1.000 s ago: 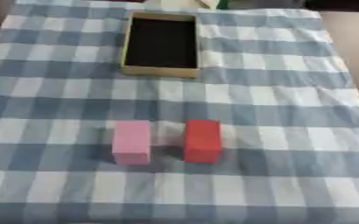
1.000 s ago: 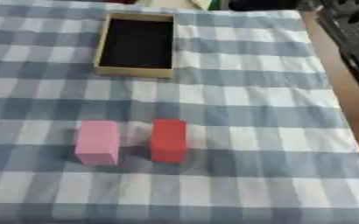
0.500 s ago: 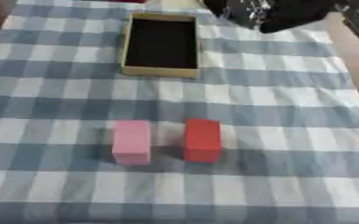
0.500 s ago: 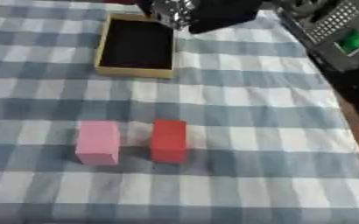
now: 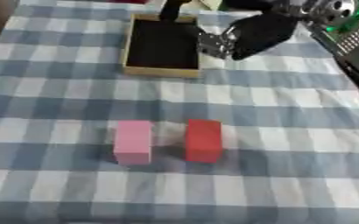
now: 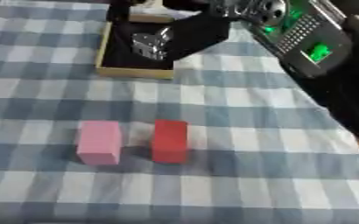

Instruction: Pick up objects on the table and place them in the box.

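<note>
Right hand (image 5: 244,37) newly beside box (image 5: 161,70) edge

Cloth (image 5: 290,131): blue, grey and white check, covering the table. Pink block (image 5: 133,142) and red block (image 5: 204,141): plain, side by side near the table's middle. Box (image 5: 161,72): tan walls, black interior, toward the far edge. Right hand (image 5: 248,35): black with silver fingers (image 5: 212,43), at the box's right wall.
</note>
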You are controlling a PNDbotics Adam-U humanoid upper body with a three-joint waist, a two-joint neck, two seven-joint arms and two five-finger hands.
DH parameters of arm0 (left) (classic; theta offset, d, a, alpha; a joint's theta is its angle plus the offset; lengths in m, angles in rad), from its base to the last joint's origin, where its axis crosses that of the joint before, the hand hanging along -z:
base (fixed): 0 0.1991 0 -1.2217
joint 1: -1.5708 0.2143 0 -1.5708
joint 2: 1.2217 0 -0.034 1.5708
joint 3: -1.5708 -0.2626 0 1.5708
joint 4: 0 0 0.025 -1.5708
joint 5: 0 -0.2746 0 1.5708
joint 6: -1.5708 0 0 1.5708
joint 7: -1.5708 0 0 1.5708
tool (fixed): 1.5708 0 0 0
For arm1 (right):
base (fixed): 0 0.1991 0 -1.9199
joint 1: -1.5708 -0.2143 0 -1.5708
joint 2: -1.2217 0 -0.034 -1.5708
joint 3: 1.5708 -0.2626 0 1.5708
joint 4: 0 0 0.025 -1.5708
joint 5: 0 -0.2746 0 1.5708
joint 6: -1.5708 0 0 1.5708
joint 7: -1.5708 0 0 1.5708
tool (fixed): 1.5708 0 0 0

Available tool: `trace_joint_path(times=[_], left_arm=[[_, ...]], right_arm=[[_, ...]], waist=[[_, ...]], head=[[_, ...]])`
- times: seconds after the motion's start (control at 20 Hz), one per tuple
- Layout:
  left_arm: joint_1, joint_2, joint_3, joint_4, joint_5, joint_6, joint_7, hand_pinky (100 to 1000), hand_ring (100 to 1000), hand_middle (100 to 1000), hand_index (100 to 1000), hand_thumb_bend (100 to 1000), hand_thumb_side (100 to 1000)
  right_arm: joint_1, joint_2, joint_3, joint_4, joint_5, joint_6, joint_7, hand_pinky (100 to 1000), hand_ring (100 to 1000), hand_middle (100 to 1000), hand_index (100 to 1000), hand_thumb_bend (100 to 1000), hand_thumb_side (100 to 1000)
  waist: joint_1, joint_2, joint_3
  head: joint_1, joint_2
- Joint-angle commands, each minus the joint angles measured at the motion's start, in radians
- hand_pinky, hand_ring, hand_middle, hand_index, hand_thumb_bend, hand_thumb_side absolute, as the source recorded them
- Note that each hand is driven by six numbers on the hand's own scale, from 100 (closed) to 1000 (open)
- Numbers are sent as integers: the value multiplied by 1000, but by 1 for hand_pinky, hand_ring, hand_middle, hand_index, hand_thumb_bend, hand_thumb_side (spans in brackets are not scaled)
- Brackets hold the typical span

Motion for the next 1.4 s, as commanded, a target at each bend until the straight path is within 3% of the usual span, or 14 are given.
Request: trace_joint_path(times=[0.05, 0.5, 1.0, 1.15, 1.4], left_arm=[[-3, 35, 0, -19, 2, -1, -5, 642, 545, 561, 793, 111, 929], [3, 41, -1, -19, 3, 0, -7, 642, 545, 562, 793, 110, 929], [3, 42, -3, -19, 5, 2, -10, 641, 544, 562, 793, 111, 929], [4, 41, -4, -19, 6, 3, -11, 641, 544, 562, 792, 110, 931], [3, 40, -5, -19, 7, 4, -13, 641, 543, 562, 792, 108, 932]], right_arm=[[-4, -19, -3, -4, -9, -17, 27, 845, 860, 708, 835, 100, 863], [62, -71, 5, -16, -7, -103, 10, 845, 861, 717, 841, 155, 847], [185, -118, 6, -13, 51, -163, -30, 842, 861, 722, 842, 214, 813], [213, -118, 6, -10, 76, -162, -43, 841, 860, 720, 842, 229, 816], [244, -106, 1, -10, 119, -114, -84, 838, 859, 719, 844, 336, 877]], waist=[[5, -21, 2], [2, -31, -5], [-5, -36, 0], [-6, -36, 1], [-5, -33, 1]], head=[[2, 10], [13, 20], [11, 27], [6, 29], [1, 26]])
